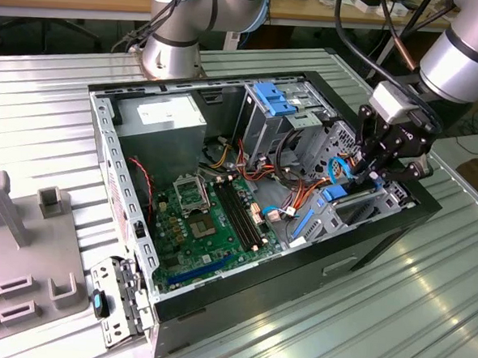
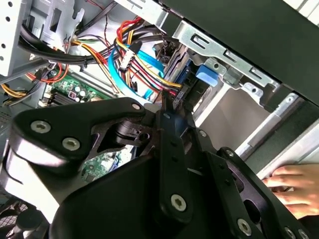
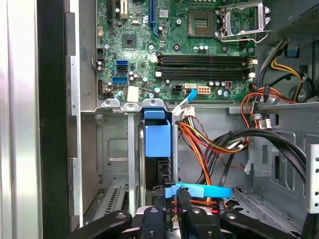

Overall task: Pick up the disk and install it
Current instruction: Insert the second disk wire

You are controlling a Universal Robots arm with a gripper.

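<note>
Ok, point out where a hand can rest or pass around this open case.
Bare ribbed table lies at the exterior view's left of the computer case and along its front. It is crowded around the pincer, where cables bunch beside the drive cage.

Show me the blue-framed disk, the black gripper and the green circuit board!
blue-framed disk (image 3: 157,140), first wrist view, on its blue carrier frame.
black gripper (image 1: 368,164), exterior view, between its fingertips.
green circuit board (image 1: 197,235), exterior view, on its bare green middle.

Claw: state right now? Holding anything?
Claw: shut on the blue-framed dark grey hard disk, which stands on edge in the grey metal drive bay.
</note>
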